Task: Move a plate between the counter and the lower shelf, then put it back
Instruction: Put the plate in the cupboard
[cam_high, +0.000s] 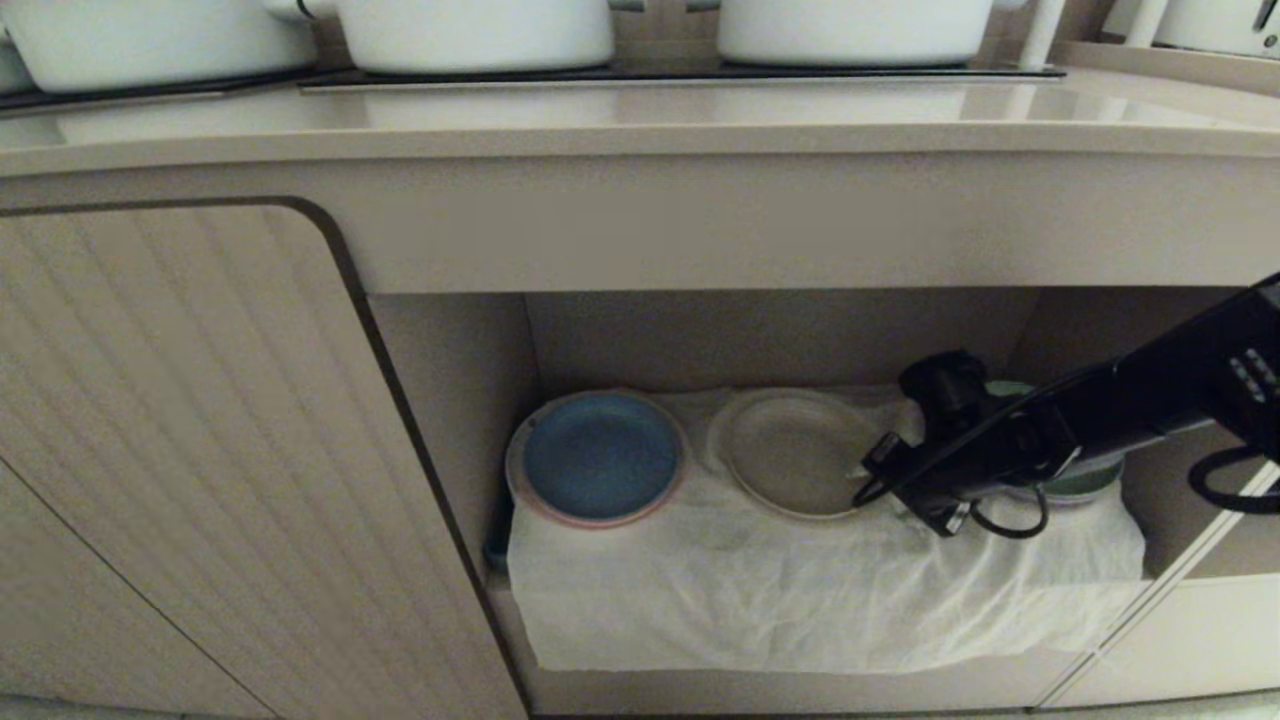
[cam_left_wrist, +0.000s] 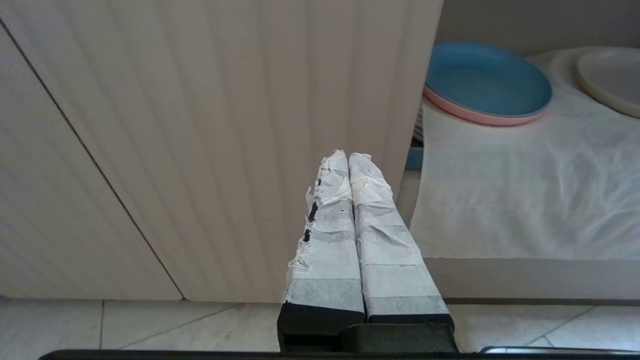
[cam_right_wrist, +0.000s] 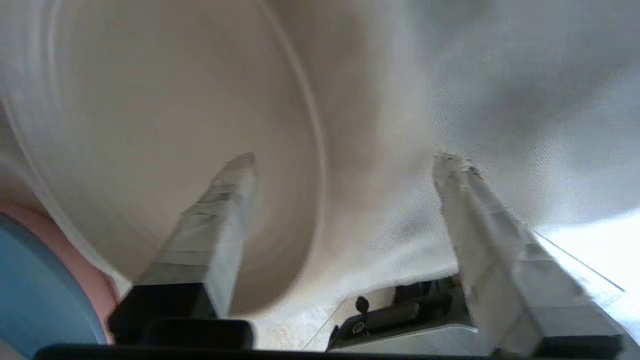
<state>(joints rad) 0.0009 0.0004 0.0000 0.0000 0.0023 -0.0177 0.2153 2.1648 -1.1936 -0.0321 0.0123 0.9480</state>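
**A:** ok so where's the cream plate (cam_high: 790, 452) right now? From the head cam it's lying flat on the white cloth (cam_high: 800, 600) in the lower shelf (cam_high: 770, 335), middle spot, with the blue plate with the pink rim (cam_high: 598, 457) at its 9 o'clock and a bit of a green plate (cam_high: 1085, 482) at its 3 o'clock, mostly blocked by the black arm.

**B:** yep. The right gripper (cam_high: 866, 472) reaches in from the right and sits at the plate's 3 o'clock edge. Head cam can't really show the fingers, they're dark and bunched together there. The right wrist cam sorts it out: two taped fingers (cam_right_wrist: 220, 210) spread wide, one over the plate's inside, the other out over the cloth. Nothing pinched between them, so it's let go. That view is smeary though, so whether a fingertip touches the rim, can't tell.

**A:** and the left one?

**B:** not in the head cam at all. Only its own wrist cam shows the left gripper (cam_left_wrist: 348, 156), taped fingers pressed together with nothing in them, hanging in front of the ribbed cabinet door (cam_left_wrist: 200, 125) above a tiled floor (cam_left_wrist: 150, 325). It also catches the blue plate and a sliver of the cream one, cut off at the frame edge.

**A:** the counter (cam_high: 640, 120) up top has white pots (cam_high: 470, 30) and a white toaster-like appliance at the right, cropped at 12 o'clock.
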